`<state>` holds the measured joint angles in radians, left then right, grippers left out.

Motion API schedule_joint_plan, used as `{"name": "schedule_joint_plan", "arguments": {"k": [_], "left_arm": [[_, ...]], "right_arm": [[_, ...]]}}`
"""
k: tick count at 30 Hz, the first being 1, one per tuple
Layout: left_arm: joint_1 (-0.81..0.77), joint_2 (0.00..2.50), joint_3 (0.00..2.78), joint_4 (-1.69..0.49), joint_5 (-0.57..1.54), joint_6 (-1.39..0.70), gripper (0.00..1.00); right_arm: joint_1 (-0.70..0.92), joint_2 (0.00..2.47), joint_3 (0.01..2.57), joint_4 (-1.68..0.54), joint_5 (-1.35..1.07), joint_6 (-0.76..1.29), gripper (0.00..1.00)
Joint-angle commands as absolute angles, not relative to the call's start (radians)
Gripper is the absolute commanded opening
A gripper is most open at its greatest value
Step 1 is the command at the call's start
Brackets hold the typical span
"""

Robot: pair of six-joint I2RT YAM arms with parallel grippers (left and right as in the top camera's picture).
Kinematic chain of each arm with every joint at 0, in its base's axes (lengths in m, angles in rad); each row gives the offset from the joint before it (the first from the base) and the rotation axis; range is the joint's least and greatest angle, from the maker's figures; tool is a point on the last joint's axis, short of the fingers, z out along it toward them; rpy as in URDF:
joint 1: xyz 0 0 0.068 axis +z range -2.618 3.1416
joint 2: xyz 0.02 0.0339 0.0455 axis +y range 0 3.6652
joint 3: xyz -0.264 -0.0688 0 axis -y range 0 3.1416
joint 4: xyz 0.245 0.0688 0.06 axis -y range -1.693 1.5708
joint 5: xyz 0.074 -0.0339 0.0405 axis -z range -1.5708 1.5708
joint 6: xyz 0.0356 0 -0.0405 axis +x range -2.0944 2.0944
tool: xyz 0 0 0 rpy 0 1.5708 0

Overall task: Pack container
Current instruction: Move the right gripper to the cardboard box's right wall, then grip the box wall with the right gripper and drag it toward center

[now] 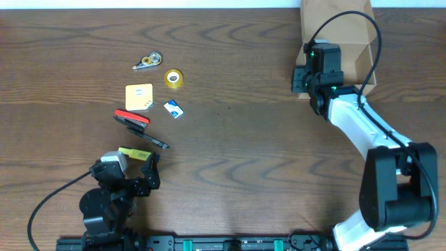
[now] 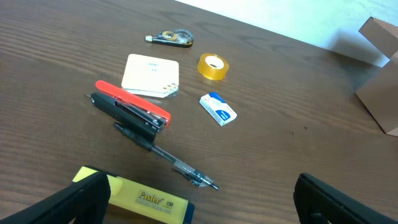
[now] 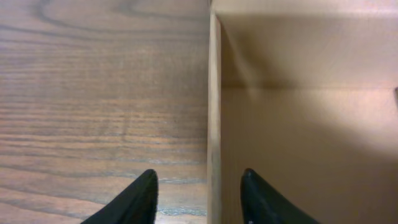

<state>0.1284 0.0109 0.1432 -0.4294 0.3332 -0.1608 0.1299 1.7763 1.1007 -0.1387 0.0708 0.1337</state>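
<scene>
Straddling the cropped container (image 3: 214,93) wall — right jaws apart; left jaws wide, both empty.

- You're at a robot lab bench: a black metal mounting rail (image 1: 230,245) edges the dark wood-grain table (image 1: 237,160).
- Office stationery lies on it: red-and-black stapler (image 2: 130,109), yellow tape roll (image 2: 212,66).

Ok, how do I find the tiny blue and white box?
Look at the left half of the wooden table, where the stationery lies. The small box sits next to the yellow tape roll, right of the notepad. Only it is blue and white.
</scene>
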Motion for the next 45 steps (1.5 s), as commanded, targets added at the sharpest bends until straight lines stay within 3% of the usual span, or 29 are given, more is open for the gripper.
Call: {"name": "schedule_joint_plan", "arguments": {"k": [1, 7, 15, 23, 29, 35, 45], "left_arm": [[0.129, 0.004, 0.124, -0.429, 0.33, -0.165, 0.95], [0.129, 0.004, 0.124, -0.429, 0.33, -0.165, 0.95], [0.129, 0.004, 0.124, -0.429, 0.33, -0.165, 0.95], [0.129, 0.004, 0.124, -0.429, 0.33, -0.165, 0.95], [0.129, 0.004, 0.124, -0.429, 0.33, -0.165, 0.95], [0.129, 0.004, 0.124, -0.429, 0.33, -0.165, 0.95], [0.129, 0.004, 0.124, -0.429, 0.33, -0.165, 0.95]], "right_arm": [[0.125, 1.79, 1.123, -0.136, 0.075, 0.133, 0.38], [0.125, 1.79, 1.123, -0.101, 0.075, 0.133, 0.01], [0.155, 1.789, 1.124, -0.081, -0.01, 0.134, 0.01], [0.312, 1.768, 1.149, -0.155, -0.039, 0.337, 0.01], [0.532, 1.768, 1.24, -0.326, 0.127, 0.462, 0.01], [0.739, 1.768, 1.278, -0.36, 0.253, 0.64, 0.01], [0.852, 1.772, 1.278, -0.347, 0.341, 0.849, 0.01]]}}
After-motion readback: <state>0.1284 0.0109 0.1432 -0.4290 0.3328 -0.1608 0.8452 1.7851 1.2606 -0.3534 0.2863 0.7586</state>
